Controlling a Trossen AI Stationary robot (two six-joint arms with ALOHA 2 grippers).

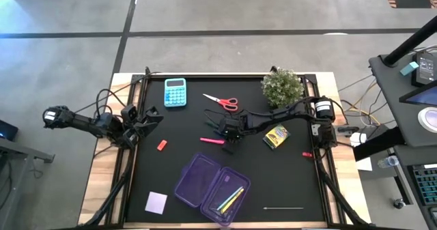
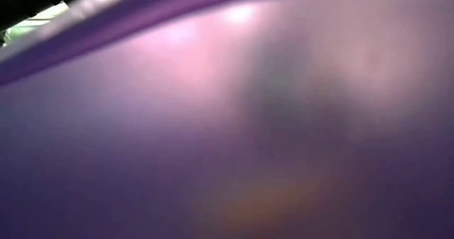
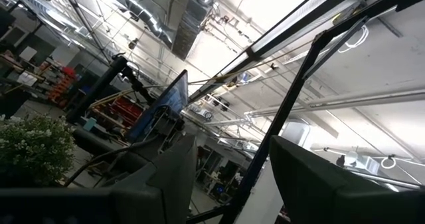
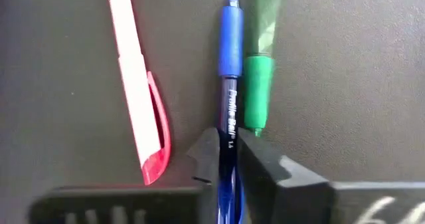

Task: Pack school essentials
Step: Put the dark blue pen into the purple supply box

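Blue pen [image 4: 230, 84] lengthwise between tool fingers [image 4: 262, 164]

Right tool [image 1: 220, 130] sits mid-surface [image 1: 287, 182], hemmed in: scissors [image 1: 222, 102] at 12 o'clock, crayon box [image 1: 276, 136] at 3, open purple case [image 1: 208, 184] at 6. Wide open mat at 9, only a pink pen and a red eraser [image 1: 162, 145] there.

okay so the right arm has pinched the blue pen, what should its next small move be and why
Probably lift straight up a little. The right end effector is shut on the blue pen, which lies on the mat touching the green pen, with the pink pen beside. The purple case sits open nearby.
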